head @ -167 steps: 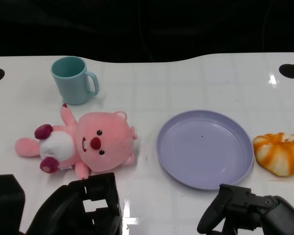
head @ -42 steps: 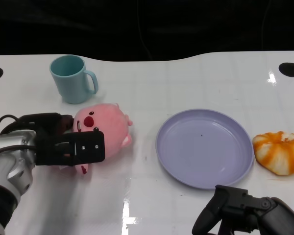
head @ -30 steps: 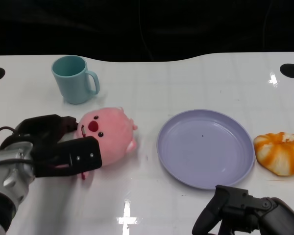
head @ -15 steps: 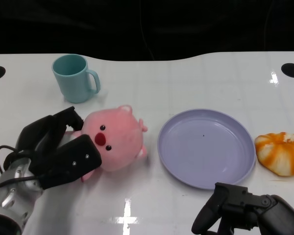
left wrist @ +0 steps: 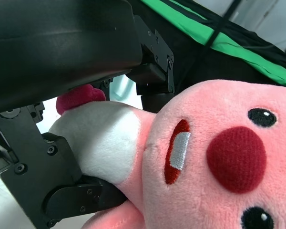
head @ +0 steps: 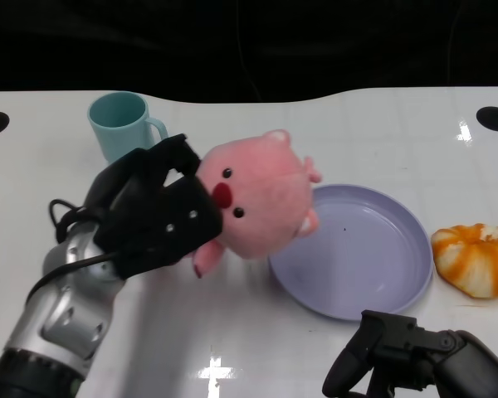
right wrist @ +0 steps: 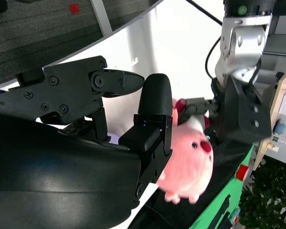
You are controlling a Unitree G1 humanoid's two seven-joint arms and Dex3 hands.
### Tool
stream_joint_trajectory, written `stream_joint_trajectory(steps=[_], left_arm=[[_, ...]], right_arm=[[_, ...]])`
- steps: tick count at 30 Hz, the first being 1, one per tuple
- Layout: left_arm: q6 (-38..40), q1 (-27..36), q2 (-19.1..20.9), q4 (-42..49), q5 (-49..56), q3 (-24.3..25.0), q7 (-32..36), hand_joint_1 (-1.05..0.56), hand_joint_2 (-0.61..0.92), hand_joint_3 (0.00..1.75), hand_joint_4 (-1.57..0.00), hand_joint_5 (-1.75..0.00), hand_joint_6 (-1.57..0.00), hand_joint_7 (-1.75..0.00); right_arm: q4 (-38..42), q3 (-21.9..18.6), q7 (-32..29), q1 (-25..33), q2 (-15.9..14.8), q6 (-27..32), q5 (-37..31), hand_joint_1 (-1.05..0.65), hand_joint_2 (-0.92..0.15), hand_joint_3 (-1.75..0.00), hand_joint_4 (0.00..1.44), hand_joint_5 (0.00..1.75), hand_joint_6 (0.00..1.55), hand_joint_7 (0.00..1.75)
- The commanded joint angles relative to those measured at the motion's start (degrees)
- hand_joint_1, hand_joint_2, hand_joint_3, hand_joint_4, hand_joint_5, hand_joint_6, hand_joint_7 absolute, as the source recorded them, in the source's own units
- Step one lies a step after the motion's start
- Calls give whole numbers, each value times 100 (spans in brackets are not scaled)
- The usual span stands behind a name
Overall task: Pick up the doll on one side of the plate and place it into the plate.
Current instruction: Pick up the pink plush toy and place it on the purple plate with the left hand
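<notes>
Up in the head view, the left hand [head: 153,220] now has the pink doll [head: 257,195] lifted off the table, hanging over the far-left rim of the purple plate [head: 373,286]; half a second ago it sat on the table beside it. Left wrist shows fingers [left wrist: 62,191] clamped around its white belly. Right hand [head: 415,365] idles, holding nothing, fingers closed. Lowering comes next, I'd guess.

glossy white table [head: 257,332], black backdrop [head: 249,41], green strip [left wrist: 214,36]
</notes>
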Motion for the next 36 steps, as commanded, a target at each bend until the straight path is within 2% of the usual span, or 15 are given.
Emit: stream_joint_trajectory(steps=[1,3,6,9,17,20,22,23,24,25,26,29,31,34,36], left_arm=[[328,-402,-216,-105,203,-237,-155,-19,43,122,-98,-175,-79,-165],[489,-540,-375,-67,281,-361,-175,-19,45,117,-97,-175,-81,-157],[631,-732,-614,110,358,-510,-145,-19,44,122,-98,-175,-76,-173],[637,-954,-831,409,448,-682,-90,-19,42,126,-98,-175,-77,-174],[667,-1583,-1384,1410,683,-1052,-8,-21,44,119,-95,-175,-72,-175],[809,-1767,-1561,1714,716,-1101,-54,-21,50,104,-91,-175,-67,-175],[800,-1852,-1641,1881,652,-1089,-123,-20,53,85,-84,-172,-70,-139],[764,-1880,-1665,1950,611,-1076,-154,-21,60,68,-78,-166,-78,-101],[764,-1902,-1699,1999,549,-1052,-219,-21,66,54,-75,-163,-87,-71],[751,-1911,-1723,2027,483,-1024,-285,-23,71,41,-72,-168,-88,-44],[729,-1908,-1730,2030,430,-1010,-357,-24,73,36,-70,-169,-86,-33],[681,-1864,-1670,1947,384,-1082,-556,-32,83,21,-52,-149,-70,-12],[822,-1798,-1600,1737,408,-1160,-794,-52,90,15,-14,-88,-41,-3],[890,-1708,-1483,1500,498,-1276,-1003,-66,92,17,-2,-48,-23,-1],[862,-1673,-1387,1395,575,-1374,-1088,-73,92,20,0,-34,-17,-1]], right_arm=[[26,24,-17,-15,-29,-7,-9,-22,-92,-32,69,155,61,128],[21,50,-21,-15,-23,-8,-25,-22,-92,-32,70,155,61,128],[35,75,-30,-9,-16,-51,-38,-21,-92,-32,70,155,61,128],[29,102,-37,5,-13,-58,-50,-22,-92,-32,70,155,61,128],[-9,236,-108,19,3,-49,-142,-23,-92,-32,70,155,60,127],[-5,256,-116,22,23,-59,-141,-22,-92,-32,69,155,60,126],[-8,265,-118,19,26,-50,-140,-23,-92,-32,69,155,60,126],[-11,267,-119,17,26,-44,-138,-23,-92,-32,69,155,60,126],[-14,268,-120,17,25,-39,-134,-23,-92,-32,69,155,60,126],[-15,268,-121,16,22,-41,-133,-23,-92,-32,69,155,60,126],[-6,262,-119,14,17,-66,-128,-23,-92,-32,70,155,60,126],[24,237,-116,13,7,-133,-116,-23,-92,-32,70,155,61,126],[26,222,-114,16,4,-141,-113,-23,-92,-32,71,155,61,127],[22,180,-95,26,-2,-130,-79,-23,-92,-31,71,154,61,127],[31,148,-82,29,-11,-139,-58,-23,-92,-31,71,155,61,127]])
